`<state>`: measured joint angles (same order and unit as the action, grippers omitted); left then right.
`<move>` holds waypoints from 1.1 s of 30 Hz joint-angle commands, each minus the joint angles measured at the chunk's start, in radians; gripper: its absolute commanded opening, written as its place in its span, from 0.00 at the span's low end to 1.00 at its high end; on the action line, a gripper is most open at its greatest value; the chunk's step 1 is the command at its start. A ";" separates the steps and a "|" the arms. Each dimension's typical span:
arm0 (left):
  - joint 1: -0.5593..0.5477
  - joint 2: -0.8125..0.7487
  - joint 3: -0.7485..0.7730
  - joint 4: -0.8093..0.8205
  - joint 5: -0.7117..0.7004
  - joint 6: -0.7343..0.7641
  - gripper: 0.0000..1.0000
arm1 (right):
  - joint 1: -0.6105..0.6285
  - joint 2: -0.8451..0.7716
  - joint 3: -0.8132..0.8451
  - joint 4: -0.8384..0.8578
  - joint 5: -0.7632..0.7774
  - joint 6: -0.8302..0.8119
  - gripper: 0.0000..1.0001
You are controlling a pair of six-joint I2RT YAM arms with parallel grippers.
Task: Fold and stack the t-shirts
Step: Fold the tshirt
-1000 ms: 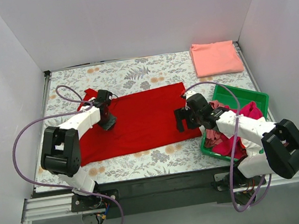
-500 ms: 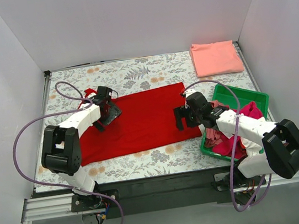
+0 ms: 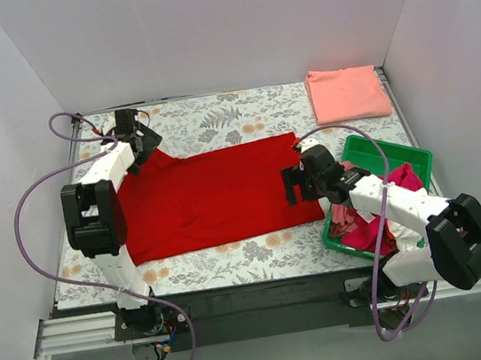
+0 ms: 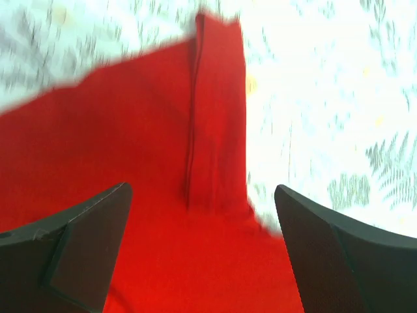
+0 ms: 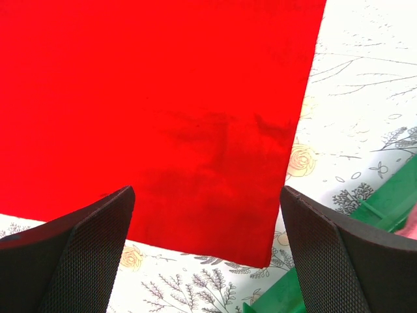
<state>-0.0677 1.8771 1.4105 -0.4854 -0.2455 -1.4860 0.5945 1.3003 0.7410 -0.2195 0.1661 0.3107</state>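
Observation:
A bright red t-shirt (image 3: 216, 197) lies spread flat on the floral table cover. My left gripper (image 3: 145, 140) hovers open over its back left corner. In the left wrist view the red t-shirt (image 4: 130, 163) and its folded sleeve strip sit below the open left gripper (image 4: 202, 248), which holds nothing. My right gripper (image 3: 293, 186) is open above the shirt's near right corner. The right wrist view shows the red t-shirt (image 5: 163, 98) beneath the empty right gripper (image 5: 205, 241). A folded salmon-pink t-shirt (image 3: 348, 93) lies at the back right.
A green plastic bin (image 3: 393, 151) stands at the right, next to my right arm, with magenta and pink t-shirts (image 3: 372, 220) bunched inside. Its corner (image 5: 391, 195) shows in the right wrist view. White walls enclose the table on three sides.
My left gripper opened, let go of the red shirt and swung to the back left corner. The shirt's left sleeve area now lies folded in a strip. The right arm barely moved.

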 commanded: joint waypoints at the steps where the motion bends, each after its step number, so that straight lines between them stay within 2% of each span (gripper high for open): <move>1: 0.028 0.082 0.117 0.037 0.038 0.064 0.91 | -0.013 -0.018 0.046 -0.004 0.036 -0.001 0.98; 5: 0.063 0.183 0.220 0.031 0.055 0.090 0.91 | -0.027 -0.004 0.047 -0.015 0.039 -0.005 0.98; 9: 0.065 0.264 0.281 0.064 0.054 0.115 0.78 | -0.035 0.016 0.047 -0.023 0.041 -0.005 0.98; 18: 0.109 0.433 0.473 0.038 0.015 0.162 0.69 | -0.048 0.040 0.058 -0.049 0.049 -0.007 0.98; 22: 0.127 0.458 0.504 0.041 0.014 0.167 0.68 | -0.056 0.042 0.060 -0.054 0.056 -0.007 0.98; 25: 0.135 0.473 0.512 0.051 0.034 0.173 0.63 | -0.059 0.047 0.063 -0.058 0.058 -0.004 0.98; 30: 0.135 0.473 0.487 0.065 0.080 0.173 0.46 | -0.062 0.073 0.077 -0.057 0.058 -0.001 0.98; 33: 0.137 0.459 0.453 0.087 0.115 0.167 0.46 | -0.065 0.096 0.096 -0.061 0.058 -0.001 0.98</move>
<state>0.0696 2.3512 1.8866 -0.4240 -0.1692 -1.3243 0.5358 1.3750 0.7834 -0.2855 0.2077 0.3103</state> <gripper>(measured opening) 0.464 0.983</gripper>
